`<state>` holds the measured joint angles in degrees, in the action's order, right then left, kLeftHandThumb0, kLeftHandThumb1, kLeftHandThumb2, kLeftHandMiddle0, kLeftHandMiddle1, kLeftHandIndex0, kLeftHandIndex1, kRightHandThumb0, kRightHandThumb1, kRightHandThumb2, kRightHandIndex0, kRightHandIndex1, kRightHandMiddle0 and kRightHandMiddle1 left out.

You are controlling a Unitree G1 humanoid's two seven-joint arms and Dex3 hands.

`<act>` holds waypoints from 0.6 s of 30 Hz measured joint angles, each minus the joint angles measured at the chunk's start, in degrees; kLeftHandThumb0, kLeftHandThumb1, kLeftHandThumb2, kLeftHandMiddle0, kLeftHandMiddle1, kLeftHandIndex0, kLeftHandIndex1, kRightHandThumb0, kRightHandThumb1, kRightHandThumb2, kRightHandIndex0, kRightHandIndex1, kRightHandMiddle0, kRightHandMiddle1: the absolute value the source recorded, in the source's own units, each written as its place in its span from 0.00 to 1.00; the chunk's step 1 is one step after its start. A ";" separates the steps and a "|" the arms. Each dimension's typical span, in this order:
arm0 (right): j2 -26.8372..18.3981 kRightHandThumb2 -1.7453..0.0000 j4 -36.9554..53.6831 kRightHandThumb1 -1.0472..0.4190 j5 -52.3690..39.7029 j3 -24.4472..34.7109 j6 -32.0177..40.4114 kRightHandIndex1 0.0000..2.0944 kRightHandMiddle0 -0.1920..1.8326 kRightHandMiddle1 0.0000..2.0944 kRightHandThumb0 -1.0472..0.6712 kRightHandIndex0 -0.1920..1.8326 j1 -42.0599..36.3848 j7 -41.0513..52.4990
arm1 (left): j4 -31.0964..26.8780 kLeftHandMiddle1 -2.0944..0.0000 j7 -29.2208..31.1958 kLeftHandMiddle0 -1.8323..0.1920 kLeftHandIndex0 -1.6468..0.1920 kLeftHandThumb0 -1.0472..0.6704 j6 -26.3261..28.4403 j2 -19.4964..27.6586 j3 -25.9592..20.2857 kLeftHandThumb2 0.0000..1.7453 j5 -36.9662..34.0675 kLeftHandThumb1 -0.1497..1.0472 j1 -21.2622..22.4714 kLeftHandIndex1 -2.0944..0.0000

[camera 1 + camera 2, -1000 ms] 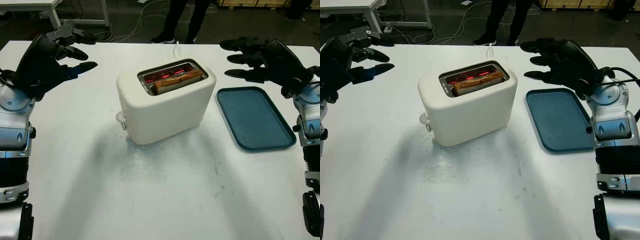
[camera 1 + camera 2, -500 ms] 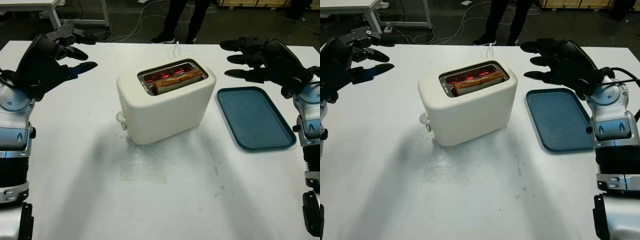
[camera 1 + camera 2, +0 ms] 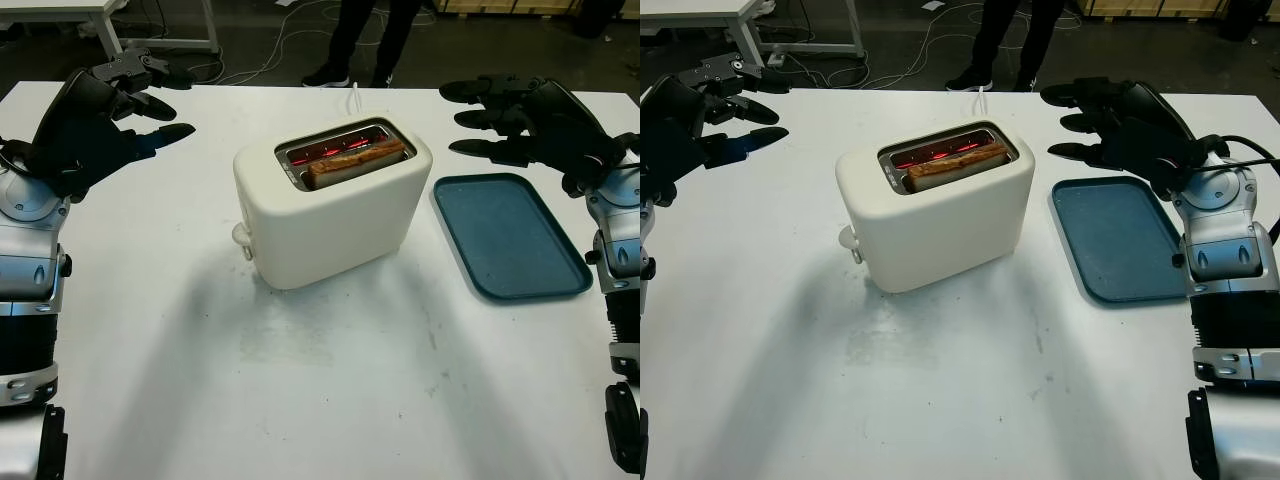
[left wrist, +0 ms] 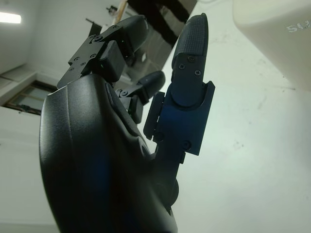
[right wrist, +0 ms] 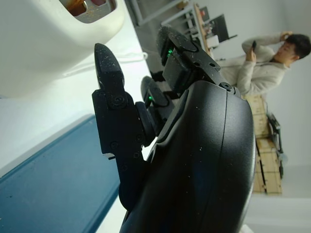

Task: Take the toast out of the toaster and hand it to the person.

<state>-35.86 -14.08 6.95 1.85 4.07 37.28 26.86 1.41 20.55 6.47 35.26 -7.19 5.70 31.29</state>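
I see my left hand raised open at the worktop's left edge, fingers holding nothing — the toast sits in the glowing slot of the cream toaster at centre — then the blue tray, my right hand open above it.

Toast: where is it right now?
The toast sits in the front slot of the white toaster at table centre, left of the blue tray.

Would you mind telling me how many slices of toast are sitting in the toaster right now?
1 visible: the toast stands in the near slot of the toaster. The far slot glows red and looks empty, though its depth is hidden.
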 measured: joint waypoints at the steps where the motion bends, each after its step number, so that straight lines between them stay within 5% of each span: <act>1: 0.00 0.98 0.00 0.09 0.04 -0.05 0.00 0.00 0.39 0.00 0.39 0.41 0.01 0.00 | 0.16 0.55 0.00 0.72 0.67 0.26 -0.22 0.00 0.00 0.09 0.01 0.89 0.00 0.69; 18: 0.00 0.98 -0.69 0.09 -0.01 -0.11 0.16 0.00 0.38 0.00 0.39 0.40 0.29 0.03 | 0.41 0.55 0.02 0.73 0.67 0.27 -0.42 0.00 0.00 0.08 0.40 0.89 0.00 0.69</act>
<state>-35.86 -14.78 6.93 1.74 4.23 37.56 26.89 1.82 20.56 6.05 35.26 -7.18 6.10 31.29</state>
